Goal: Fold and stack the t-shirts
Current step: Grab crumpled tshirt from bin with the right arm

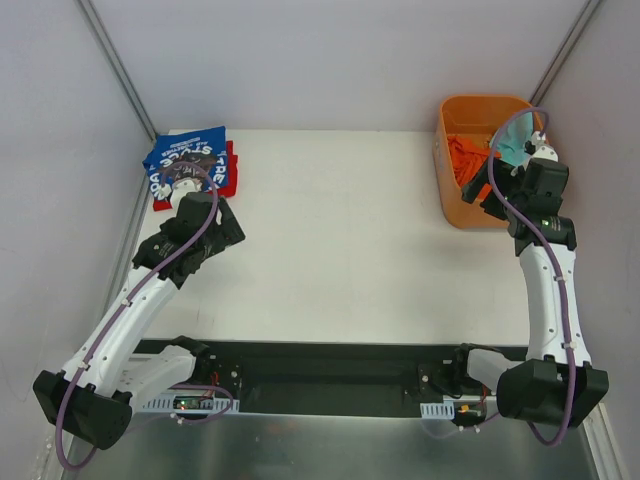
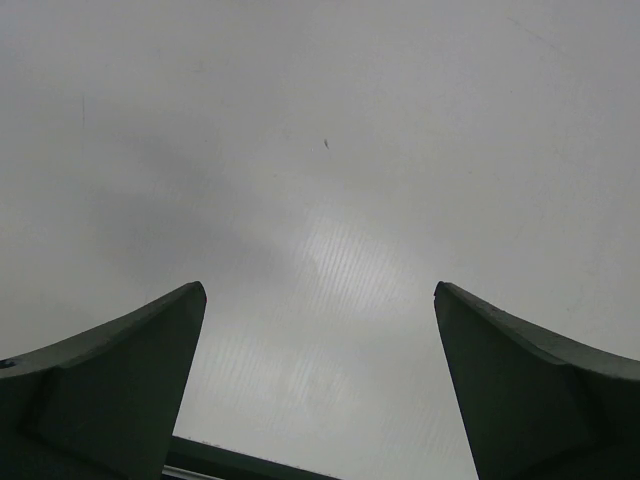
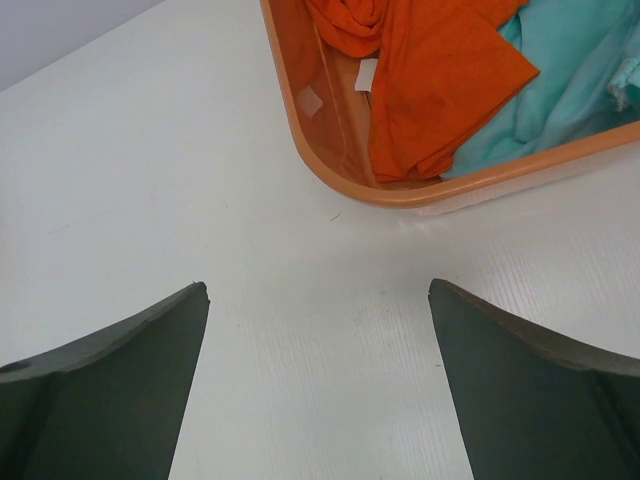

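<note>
The left gripper point(image 2: 320, 290) is spread wide and holds nothing; only a bare pale surface shows between its 2 fingers. In the top view the blue t-shirt point(image 1: 185, 155) lies close by those fingers, folded on a red t-shirt point(image 1: 231, 172). A careless sweep from there could catch the stack's near edge, undo the fold, or push the 2 apart.

The right gripper point(image 3: 320, 290) is just as wide and just as empty. Ahead of its fingers stands the orange tub point(image 3: 330, 170). An orange cloth point(image 3: 440, 80) lies straight ahead in it. The mint t-shirt point(image 3: 580, 90) is further toward the right finger's side, and the 2 overlap. A low reach would likely hit the rim and shove or tip the tub. A blind pinch could lift both garments at once, and a trailing sleeve might drag the tub along.

The table point(image 1: 340, 250) is smooth, white and faintly ribbed. Cloth should slide easily on it, and so might the tub. Plain white walls point(image 1: 330, 60) close in 3 sides, with slanted metal posts point(image 1: 118, 65) at the far corners, so there looks to be little room for wide swings.
</note>
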Controlling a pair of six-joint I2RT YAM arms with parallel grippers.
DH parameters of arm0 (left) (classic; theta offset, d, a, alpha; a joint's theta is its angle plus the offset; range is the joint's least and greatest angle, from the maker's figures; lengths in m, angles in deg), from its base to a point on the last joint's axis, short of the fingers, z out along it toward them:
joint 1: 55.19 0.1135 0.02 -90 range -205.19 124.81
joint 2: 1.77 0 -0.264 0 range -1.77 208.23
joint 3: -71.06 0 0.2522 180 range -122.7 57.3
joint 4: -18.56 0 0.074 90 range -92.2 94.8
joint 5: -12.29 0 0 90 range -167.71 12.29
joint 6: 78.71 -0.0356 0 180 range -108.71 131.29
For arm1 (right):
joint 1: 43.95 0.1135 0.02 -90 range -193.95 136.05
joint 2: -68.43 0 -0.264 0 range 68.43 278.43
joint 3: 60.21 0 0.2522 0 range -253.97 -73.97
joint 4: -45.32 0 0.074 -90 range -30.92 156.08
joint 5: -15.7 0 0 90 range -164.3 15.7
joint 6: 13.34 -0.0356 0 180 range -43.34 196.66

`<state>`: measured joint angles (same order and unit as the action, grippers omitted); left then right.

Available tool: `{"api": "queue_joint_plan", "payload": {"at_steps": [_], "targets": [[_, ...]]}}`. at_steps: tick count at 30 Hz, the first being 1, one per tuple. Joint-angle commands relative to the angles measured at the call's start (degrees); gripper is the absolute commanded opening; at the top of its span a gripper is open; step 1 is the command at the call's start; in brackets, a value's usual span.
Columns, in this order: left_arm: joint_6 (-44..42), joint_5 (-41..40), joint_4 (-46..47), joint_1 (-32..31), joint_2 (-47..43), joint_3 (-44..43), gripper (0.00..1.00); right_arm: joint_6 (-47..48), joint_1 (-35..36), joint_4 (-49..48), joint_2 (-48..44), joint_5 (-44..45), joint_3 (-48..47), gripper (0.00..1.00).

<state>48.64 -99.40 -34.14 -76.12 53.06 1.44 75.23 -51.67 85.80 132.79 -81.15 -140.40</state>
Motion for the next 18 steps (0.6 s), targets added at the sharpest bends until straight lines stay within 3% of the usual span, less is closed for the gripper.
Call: {"api": "queue_joint_plan", "payload": {"at_steps": [1, 10, 14, 18], "targets": [[0.7, -1.4, -0.8, 0.3, -0.9, -1.9, 0.99, 0.4, 0.3, -2.9, -2.0, -0.6, 0.0, 0.97], [-1.7, -3.7, -0.9, 0.3, 1.9, -5.4, 0.99, 0.6, 0.3, -1.6, 0.4, -0.7, -1.5, 0.97], [-2.5, -3.9, -0.6, 0.3, 2.9, -7.2, 0.99, 1.0, 0.2, -0.5, 4.1, 4.6, -5.4, 0.97], [-1.9, -5.0, -0.1, 0.3, 4.8, -7.3, 0.99, 3.9, -0.8, 6.2, 15.6, 13.0, -16.0, 0.97]]}}
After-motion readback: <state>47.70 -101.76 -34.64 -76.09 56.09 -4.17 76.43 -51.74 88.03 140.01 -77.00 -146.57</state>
